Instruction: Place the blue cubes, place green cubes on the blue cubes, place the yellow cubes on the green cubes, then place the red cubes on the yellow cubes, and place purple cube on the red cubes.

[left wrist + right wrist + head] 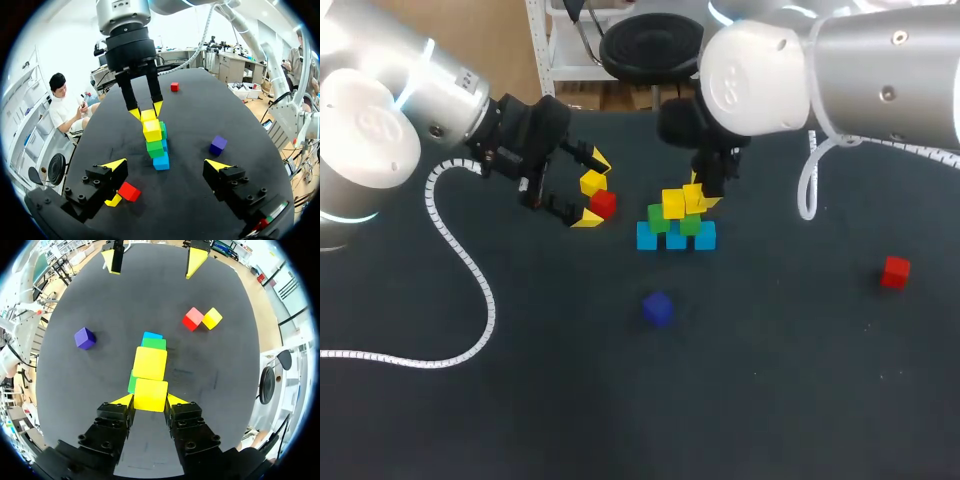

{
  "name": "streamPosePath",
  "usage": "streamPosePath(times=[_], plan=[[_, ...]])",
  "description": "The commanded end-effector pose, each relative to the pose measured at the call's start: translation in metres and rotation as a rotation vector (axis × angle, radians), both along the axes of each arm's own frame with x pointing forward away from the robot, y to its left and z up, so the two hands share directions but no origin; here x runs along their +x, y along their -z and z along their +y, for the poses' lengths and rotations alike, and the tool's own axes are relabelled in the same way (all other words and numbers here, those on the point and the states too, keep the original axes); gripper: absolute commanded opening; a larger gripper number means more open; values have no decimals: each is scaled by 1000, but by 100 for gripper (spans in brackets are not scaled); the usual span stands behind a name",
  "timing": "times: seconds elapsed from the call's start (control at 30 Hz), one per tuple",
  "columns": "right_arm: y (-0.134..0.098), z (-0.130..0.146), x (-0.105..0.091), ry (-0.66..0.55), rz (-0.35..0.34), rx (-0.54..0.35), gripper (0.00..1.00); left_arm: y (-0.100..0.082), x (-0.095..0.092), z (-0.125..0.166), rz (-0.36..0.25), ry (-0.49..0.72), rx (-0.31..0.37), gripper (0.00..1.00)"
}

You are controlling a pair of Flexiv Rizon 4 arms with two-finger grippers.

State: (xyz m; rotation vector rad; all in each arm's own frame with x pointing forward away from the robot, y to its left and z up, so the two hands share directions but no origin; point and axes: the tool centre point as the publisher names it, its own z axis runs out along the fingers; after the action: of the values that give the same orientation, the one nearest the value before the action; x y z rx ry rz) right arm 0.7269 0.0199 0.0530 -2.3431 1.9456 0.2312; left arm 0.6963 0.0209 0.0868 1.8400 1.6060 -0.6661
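Right tool [150, 401] clamps yellow cube [151, 394] over green cubes [154, 344], blue cubes [151, 335] beneath

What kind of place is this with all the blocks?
Probably a robot lab: a left arm and a right arm stand over a dark table, and the right gripper grips a yellow cube on a stack of coloured cubes.

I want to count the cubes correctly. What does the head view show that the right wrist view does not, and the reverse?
Only the head view shows the lone red cube, far from the others. Only the right wrist view shows plainly the right gripper shut on a yellow cube at the stack. Both show the stack, the purple cube, and a second red cube beside a loose yellow cube.
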Motion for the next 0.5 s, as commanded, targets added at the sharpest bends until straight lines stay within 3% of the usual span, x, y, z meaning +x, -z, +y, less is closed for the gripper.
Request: streamPosePath(times=[0.03, 0.5], plan=[[1, 1, 2, -1, 5, -1, 0, -1, 2, -1, 5, 2, 7, 100], [2, 2, 3, -2, 7, -2, 0, -1, 2, -1, 5, 2, 7, 100]])
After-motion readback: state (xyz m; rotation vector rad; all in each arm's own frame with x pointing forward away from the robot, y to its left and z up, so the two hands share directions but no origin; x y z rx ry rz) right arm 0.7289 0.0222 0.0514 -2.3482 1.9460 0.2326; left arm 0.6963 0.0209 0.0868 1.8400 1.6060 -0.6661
